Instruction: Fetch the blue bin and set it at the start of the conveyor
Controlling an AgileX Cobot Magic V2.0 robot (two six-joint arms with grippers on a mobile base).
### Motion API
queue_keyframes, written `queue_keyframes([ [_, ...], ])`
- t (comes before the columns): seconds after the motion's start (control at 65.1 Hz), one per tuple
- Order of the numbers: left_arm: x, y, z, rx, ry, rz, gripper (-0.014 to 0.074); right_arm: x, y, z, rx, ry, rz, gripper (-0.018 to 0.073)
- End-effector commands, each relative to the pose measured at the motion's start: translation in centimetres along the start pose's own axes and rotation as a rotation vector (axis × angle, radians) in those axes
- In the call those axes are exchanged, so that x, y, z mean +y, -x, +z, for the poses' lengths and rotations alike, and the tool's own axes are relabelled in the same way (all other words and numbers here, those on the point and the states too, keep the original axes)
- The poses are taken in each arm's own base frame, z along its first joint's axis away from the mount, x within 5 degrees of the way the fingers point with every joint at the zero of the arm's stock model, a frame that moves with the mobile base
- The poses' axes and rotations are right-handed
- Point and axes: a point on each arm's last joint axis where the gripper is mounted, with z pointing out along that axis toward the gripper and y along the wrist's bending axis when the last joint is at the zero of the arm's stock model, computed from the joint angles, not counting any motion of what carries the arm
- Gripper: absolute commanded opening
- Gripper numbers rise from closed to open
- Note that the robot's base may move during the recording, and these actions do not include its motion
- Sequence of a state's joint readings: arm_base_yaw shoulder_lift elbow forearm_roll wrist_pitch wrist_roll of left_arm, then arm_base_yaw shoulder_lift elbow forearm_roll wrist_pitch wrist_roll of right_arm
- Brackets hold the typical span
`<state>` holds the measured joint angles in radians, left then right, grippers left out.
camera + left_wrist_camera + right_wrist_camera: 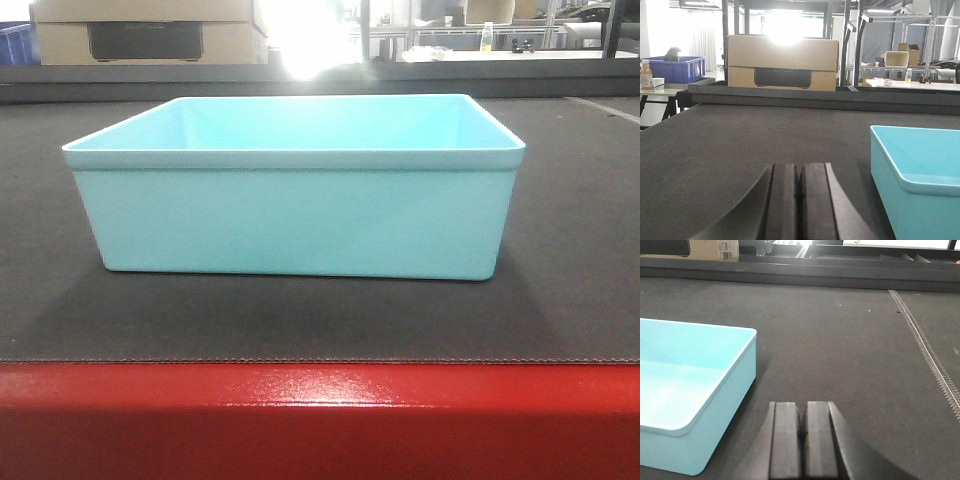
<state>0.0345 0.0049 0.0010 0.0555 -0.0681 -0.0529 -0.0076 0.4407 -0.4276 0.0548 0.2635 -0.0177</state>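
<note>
Blue bin (pixel 295 205) sits upright on the dark belt (pixel 570 290), just behind the red frame edge (pixel 320 420). My left gripper (pixel 799 200) is off its left side, fingers pressed together, holding nothing. Right gripper (pixel 802 440) same, off its right side. Cardboard box (pixel 782 62) beyond the belt.

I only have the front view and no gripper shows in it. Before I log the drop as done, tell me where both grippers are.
Observer: The left gripper is shut, left of the blue bin and apart from it, low over the conveyor belt.
Operator: Now the right one.
Observer: The right gripper is shut too, off the bin's right wall, holding nothing.
Operator: Check inside the bin.
Observer: The right wrist view shows its floor bare.
</note>
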Motion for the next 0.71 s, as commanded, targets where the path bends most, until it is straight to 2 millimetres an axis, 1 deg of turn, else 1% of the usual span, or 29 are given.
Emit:
queue_keyframes([
  [0.0,0.0,0.32,-0.05,-0.034,0.001,-0.002,-0.0111,-0.08,0.26,-0.07,-0.031,-0.008,-0.017,-0.0162],
  [0.445,0.0,0.32,-0.05,-0.034,0.001,-0.002,-0.0111,-0.08,0.3,-0.07,-0.036,-0.009,-0.017,-0.0162],
  [0.568,0.0,0.32,-0.05,-0.034,0.001,-0.002,-0.0111,-0.16,0.3,-0.07,-0.035,-0.018,-0.047,-0.0162],
  [0.691,0.0,0.32,-0.05,-0.034,0.001,-0.002,-0.0111,-0.15,0.57,-0.09,-0.065,-0.017,-0.045,-0.0162],
])
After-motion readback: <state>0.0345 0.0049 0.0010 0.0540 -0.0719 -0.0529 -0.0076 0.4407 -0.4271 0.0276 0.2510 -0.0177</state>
